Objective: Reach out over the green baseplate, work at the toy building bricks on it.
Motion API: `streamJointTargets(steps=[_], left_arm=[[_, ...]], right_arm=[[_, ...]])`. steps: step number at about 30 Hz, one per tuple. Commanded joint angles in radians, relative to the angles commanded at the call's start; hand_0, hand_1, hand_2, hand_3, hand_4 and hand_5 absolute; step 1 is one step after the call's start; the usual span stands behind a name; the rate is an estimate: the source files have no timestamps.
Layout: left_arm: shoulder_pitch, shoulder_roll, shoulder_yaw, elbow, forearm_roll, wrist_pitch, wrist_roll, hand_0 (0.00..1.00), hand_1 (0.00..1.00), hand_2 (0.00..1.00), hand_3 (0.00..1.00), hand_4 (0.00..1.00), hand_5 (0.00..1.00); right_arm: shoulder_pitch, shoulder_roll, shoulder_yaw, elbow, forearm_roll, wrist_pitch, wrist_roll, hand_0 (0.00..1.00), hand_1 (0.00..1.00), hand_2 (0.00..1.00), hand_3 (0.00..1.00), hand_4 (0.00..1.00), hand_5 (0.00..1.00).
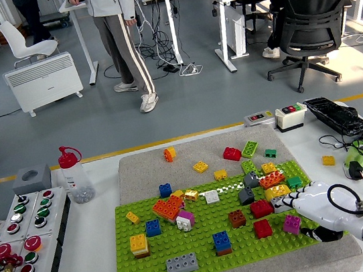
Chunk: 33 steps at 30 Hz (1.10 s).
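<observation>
The green baseplate [205, 258] lies on a grey pad and carries several scattered toy bricks. My right hand [302, 214], white with a black wrist, comes in from the lower right over the plate's right edge. Its fingers [297, 195] are spread across a light grey brick [281, 206] and a yellow brick [276, 192], with the thumb lower down. A magenta brick [290, 223] sits just left of the palm, not gripped. Two red bricks [263, 229] [261, 207] and a brown one [237, 219] stand further left. My left hand is out of view.
Loose bricks lie on the grey pad [145, 168] behind the plate. A red-capped bottle [74, 175] and a button box [15, 251] stand at the left. A switch box [290, 116], a black unit [338, 117], cables and a yellow brick [328, 160] are at the right. A person walks far behind.
</observation>
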Motion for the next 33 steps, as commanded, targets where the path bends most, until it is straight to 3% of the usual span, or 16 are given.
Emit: streamJointTargets(steps=[1,2,25,33], left_arm=[[0.0,0.0,0.0,0.0,0.0,0.0,0.0,0.696,0.718,0.708,0.635,0.392,0.998],[0.0,0.0,0.0,0.0,0.0,0.0,0.0,0.695,0.718,0.708,0.635,0.392,0.998],[0.015,-0.002,-0.003,0.0,0.009,0.0,0.007,0.696,0.717,0.708,0.636,0.392,0.998],[0.018,-0.002,0.0,0.0,0.006,0.001,0.006,0.695,0.717,0.708,0.635,0.391,0.998]], right_arm=[[0.003,0.001,-0.004,-0.006,-0.002,-0.002,0.002,0.442,0.618,0.748,0.78,0.706,0.045],[0.006,0.003,-0.007,-0.011,-0.004,-0.004,0.003,0.432,0.608,0.73,0.761,0.645,0.002],[0.03,0.02,-0.072,-0.07,-0.018,-0.015,0.009,0.426,0.608,0.732,0.772,0.638,0.002],[0.036,0.028,-0.088,-0.083,-0.036,-0.039,0.007,0.427,0.609,0.776,0.771,0.594,0.002]])
